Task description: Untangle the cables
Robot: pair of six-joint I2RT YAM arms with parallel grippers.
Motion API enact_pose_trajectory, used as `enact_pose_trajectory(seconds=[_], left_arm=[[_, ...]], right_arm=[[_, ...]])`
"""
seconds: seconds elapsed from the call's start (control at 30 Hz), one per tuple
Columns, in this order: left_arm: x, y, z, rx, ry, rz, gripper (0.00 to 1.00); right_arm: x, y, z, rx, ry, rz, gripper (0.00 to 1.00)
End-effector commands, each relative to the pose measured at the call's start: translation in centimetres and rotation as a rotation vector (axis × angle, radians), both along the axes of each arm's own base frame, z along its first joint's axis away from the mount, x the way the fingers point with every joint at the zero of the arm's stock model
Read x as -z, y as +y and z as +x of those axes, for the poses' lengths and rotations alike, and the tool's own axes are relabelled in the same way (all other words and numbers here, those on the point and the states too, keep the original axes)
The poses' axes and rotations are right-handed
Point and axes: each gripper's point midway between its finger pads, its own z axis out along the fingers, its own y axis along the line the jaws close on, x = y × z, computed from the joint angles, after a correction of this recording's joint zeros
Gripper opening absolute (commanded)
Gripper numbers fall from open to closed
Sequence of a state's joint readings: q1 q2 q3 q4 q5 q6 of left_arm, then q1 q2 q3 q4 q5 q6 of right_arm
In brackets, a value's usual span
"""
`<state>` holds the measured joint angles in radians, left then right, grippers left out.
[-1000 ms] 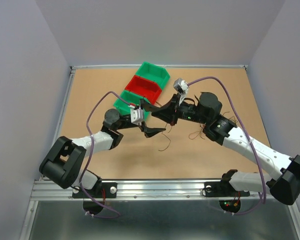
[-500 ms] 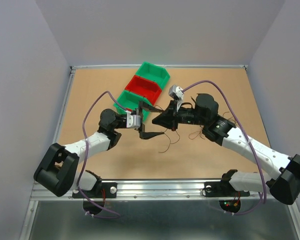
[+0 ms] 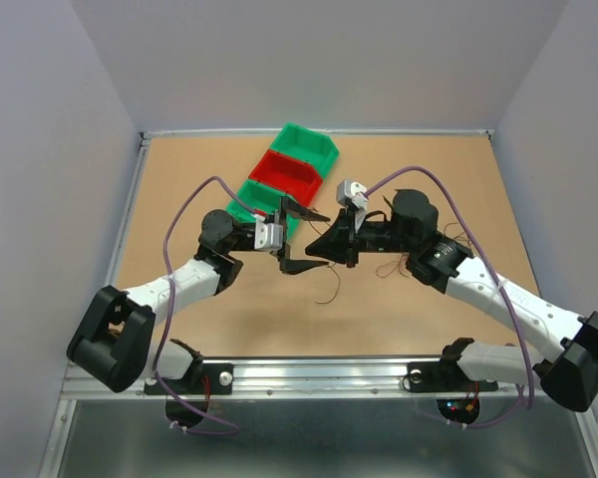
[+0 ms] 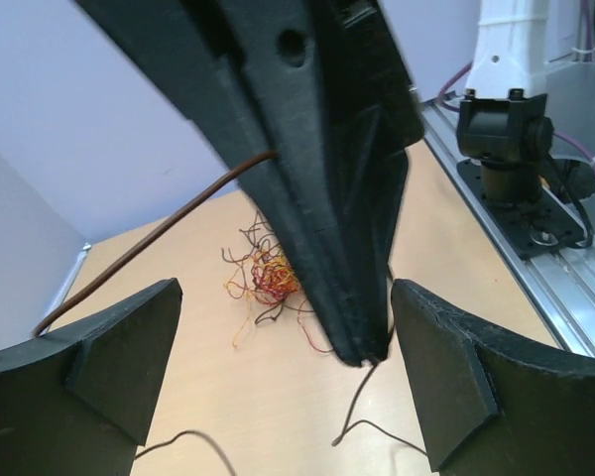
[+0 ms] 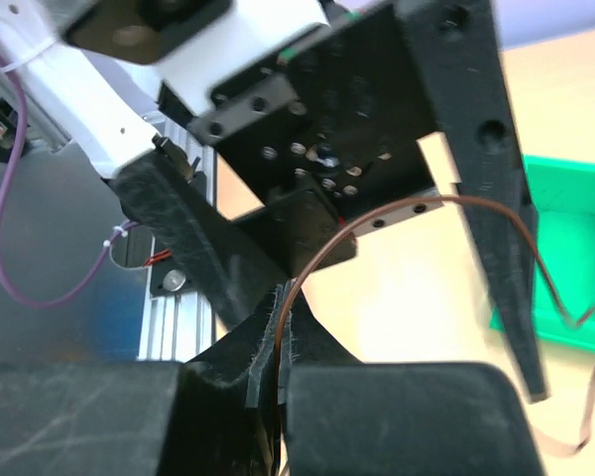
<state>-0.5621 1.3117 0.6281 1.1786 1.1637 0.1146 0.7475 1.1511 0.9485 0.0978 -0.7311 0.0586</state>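
My right gripper (image 3: 316,242) is shut on a thin brown cable (image 5: 377,223), which arcs up out of the pinched fingertips (image 5: 278,307) and trails off right. My left gripper (image 3: 303,239) is open, and its jaws straddle the right gripper's tip without touching the cable. In the left wrist view the right gripper (image 4: 362,337) hangs between my left fingers (image 4: 89,367), and the brown cable (image 4: 149,238) runs off left. A small orange, red and dark tangle of cables (image 4: 268,278) lies on the table behind. A dark loose strand (image 4: 377,407) lies below the tip.
Green and red bins (image 3: 289,174) stand in a row at the back, just behind the left gripper; one green bin shows in the right wrist view (image 5: 575,258). Loose strands (image 3: 329,289) lie on the table in front of the grippers. More wires (image 3: 391,267) lie under the right arm.
The left wrist has drawn back a little and turned, so its open jaws now straddle the right gripper's tip. The right gripper has come down slightly, still pinching the brown cable.
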Motion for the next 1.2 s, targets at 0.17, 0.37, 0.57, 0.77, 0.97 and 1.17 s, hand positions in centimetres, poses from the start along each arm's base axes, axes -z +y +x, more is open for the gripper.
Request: enact_pose_trajectory(seconds=[0.17, 0.37, 0.57, 0.77, 0.97, 1.17], left_arm=[[-2.5, -0.7, 3.1, -0.143, 0.046, -0.123, 0.99], [-2.1, -1.5, 2.6, -0.139, 0.099, -0.165, 0.99], [-1.9, -1.6, 1.9, -0.125, 0.093, -0.158, 0.99], [-1.6, -1.6, 1.0, -0.076, 0.078, -0.138, 0.99], [-1.6, -1.7, 0.3, -0.041, 0.066, -0.126, 0.99], [-1.2, -1.3, -1.9, 0.054, 0.021, -0.085, 0.97]], right_arm=[[-2.6, -1.2, -0.2, 0.062, -0.112, 0.074, 0.01], [-4.1, -1.4, 0.3, 0.108, -0.16, 0.192, 0.01], [-4.0, -1.1, 1.0, 0.121, -0.181, 0.202, 0.01], [-3.8, -0.6, 0.5, 0.077, -0.168, 0.197, 0.01], [-3.8, -0.7, 0.5, 0.087, -0.143, 0.201, 0.01], [-2.9, -0.1, 0.0, 0.041, -0.073, 0.158, 0.01]])
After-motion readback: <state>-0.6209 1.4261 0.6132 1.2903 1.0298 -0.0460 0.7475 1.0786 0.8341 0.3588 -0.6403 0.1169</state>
